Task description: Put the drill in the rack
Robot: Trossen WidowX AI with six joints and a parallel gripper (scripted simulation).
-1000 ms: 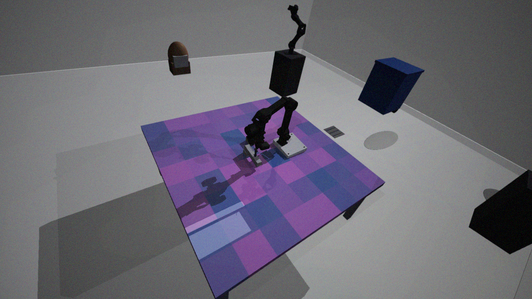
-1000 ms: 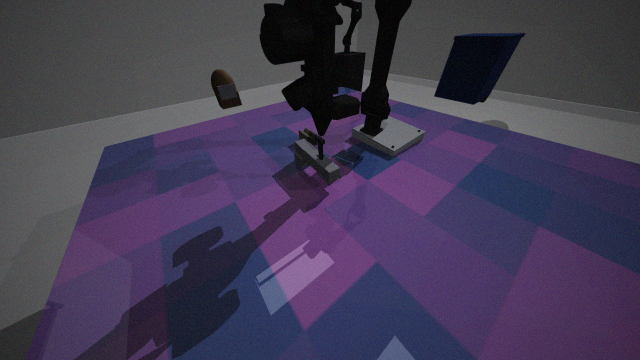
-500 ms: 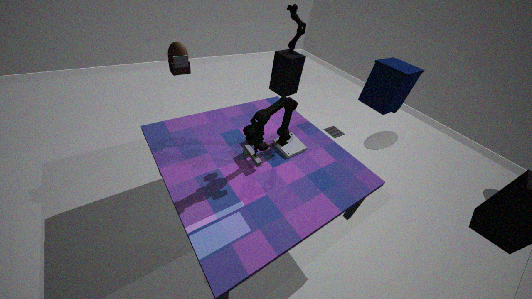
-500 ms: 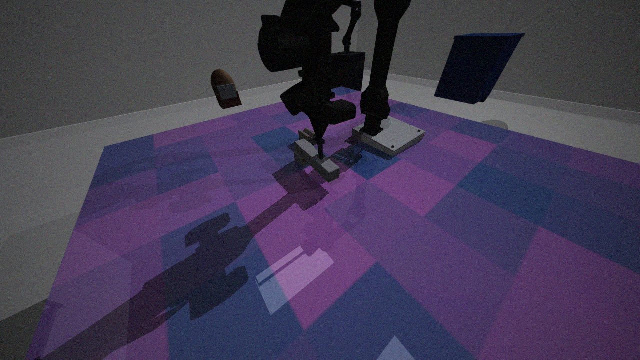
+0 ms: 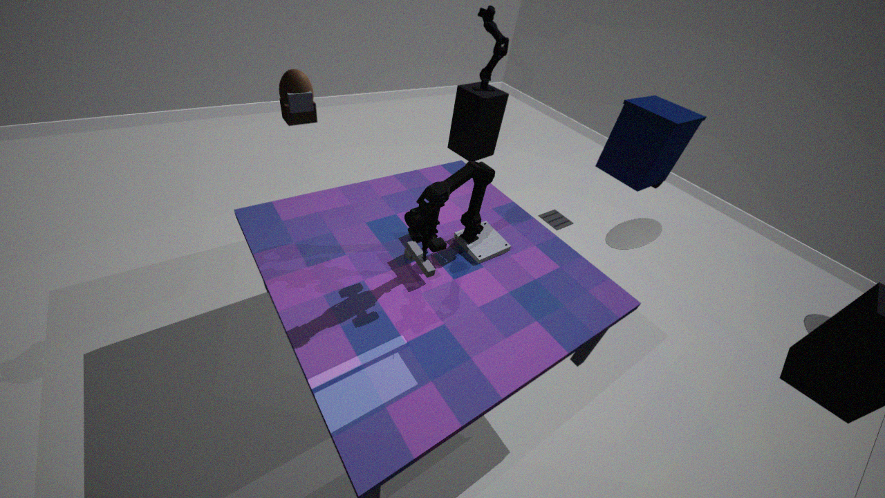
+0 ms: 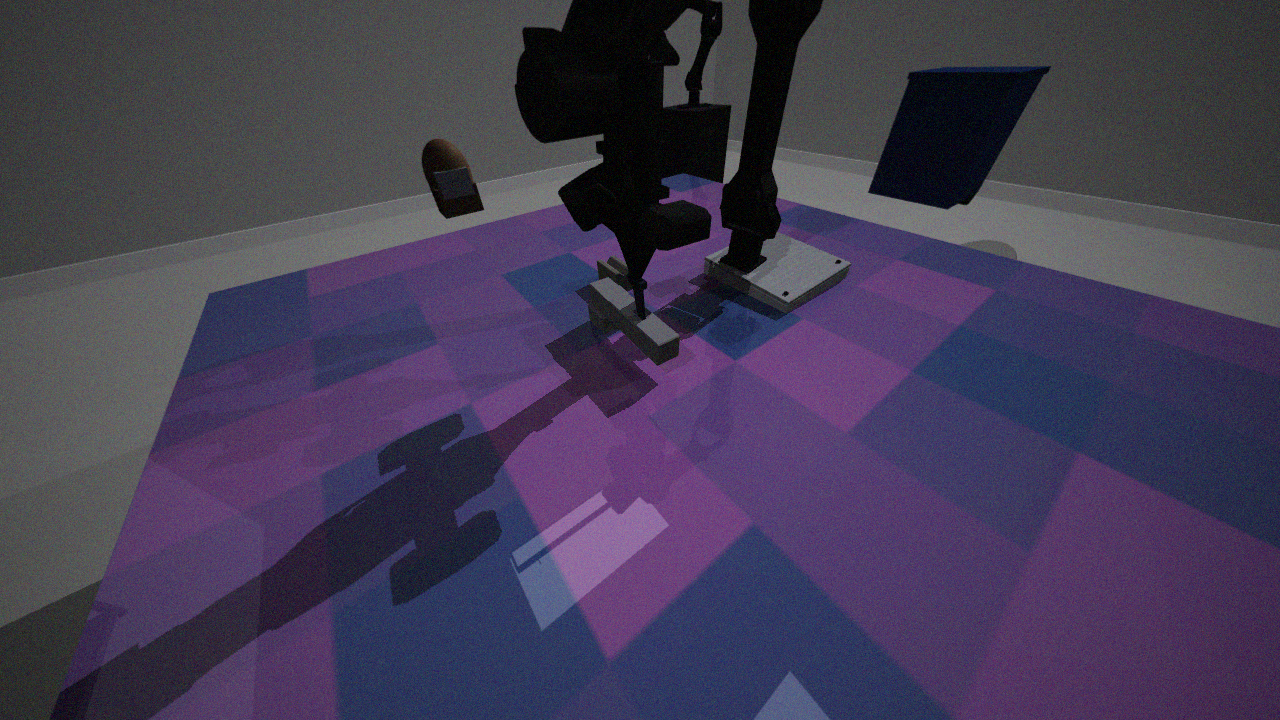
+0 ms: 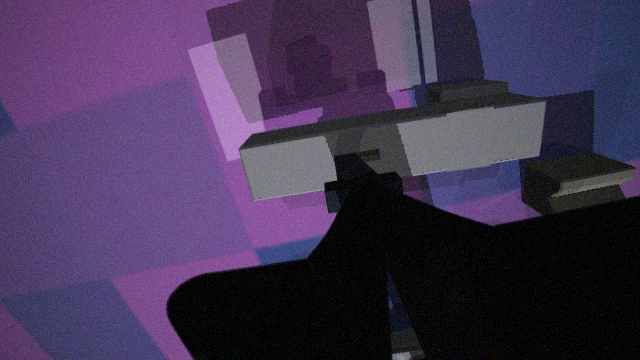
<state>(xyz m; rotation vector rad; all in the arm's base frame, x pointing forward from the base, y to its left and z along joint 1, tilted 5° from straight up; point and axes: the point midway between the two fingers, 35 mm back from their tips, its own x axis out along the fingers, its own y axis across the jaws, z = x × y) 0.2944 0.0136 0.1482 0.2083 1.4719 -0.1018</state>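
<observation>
My gripper is shut and empty, pointing down over the grey raised bar. Its fingertips are right at the top of the dark drill, which stands upright in the bar; whether they touch it is unclear. A small dark strip shows on the bar beside the drill in the wrist view; I cannot tell whether it is the key. A small olive-grey notched block, apparently the rack, stands beyond the bar. The fingers hide part of the drill.
The arm's white base plate lies right of the bar on the patchwork table. A low dark block shows beside the bar in the wrist view. The arm's shadow falls over the table's left part.
</observation>
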